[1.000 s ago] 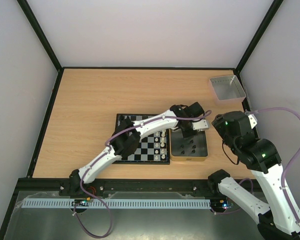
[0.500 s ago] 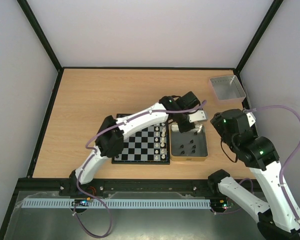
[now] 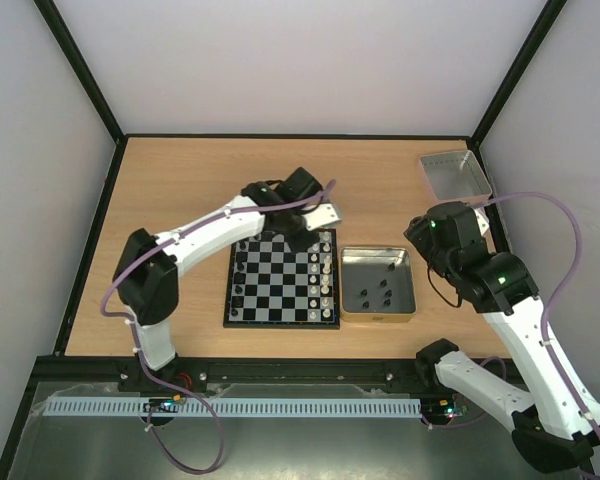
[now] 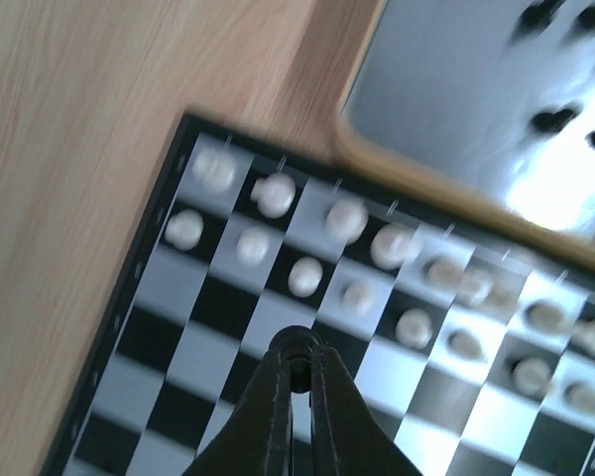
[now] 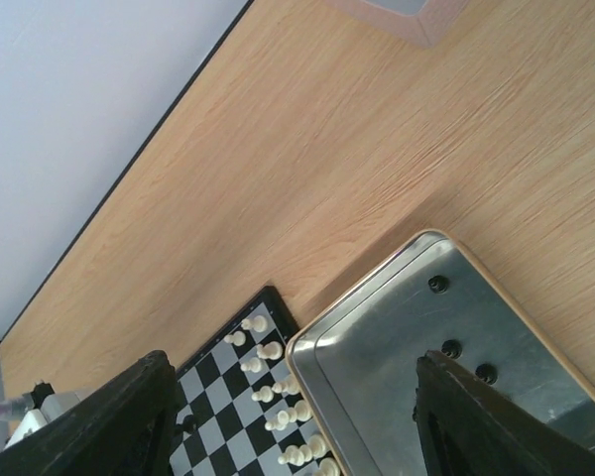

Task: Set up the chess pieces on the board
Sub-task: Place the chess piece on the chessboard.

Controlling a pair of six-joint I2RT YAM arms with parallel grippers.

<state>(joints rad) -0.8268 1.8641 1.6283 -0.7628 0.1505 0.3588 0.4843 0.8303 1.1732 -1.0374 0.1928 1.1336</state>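
Chess pieces: black in tin | left gripper pinches black piece | right gripper wide

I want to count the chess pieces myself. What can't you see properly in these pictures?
The chess pieces: too tiny in the top view and blurred in the left wrist view to name each kind.
The board: its far edge sits under the left arm in the top view.
The left gripper: can't tell which black piece it holds.
The tin: cut off by the right wrist picture's bottom edge.
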